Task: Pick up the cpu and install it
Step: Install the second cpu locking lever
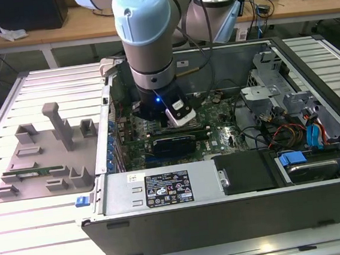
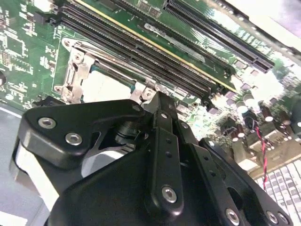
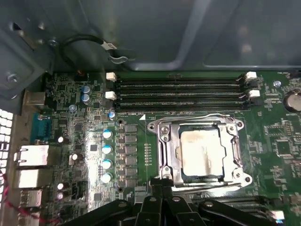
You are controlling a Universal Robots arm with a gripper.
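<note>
The cpu [image 3: 200,153], a flat square chip with a shiny silver top, lies inside the metal socket frame [image 3: 164,141] on the green motherboard. In the second wrist view the cpu [image 2: 106,87] shows as a pale square in the same frame. My gripper [image 3: 162,182] hangs just beside the socket's edge, its black fingers together with nothing between them. The second wrist view shows the gripper [image 2: 157,100] tip close over the socket's rim. In the exterior view the arm's wrist [image 1: 155,99] reaches down into the open computer case.
Black memory slots [image 3: 181,94] run along the socket. A grey plastic tray [image 1: 46,157] with upright blocks lies at the exterior view's left, with a green memory stick [image 1: 33,174] on it. The power supply [image 1: 164,188], drive cage [image 1: 267,76] and cables [image 1: 291,131] crowd the case.
</note>
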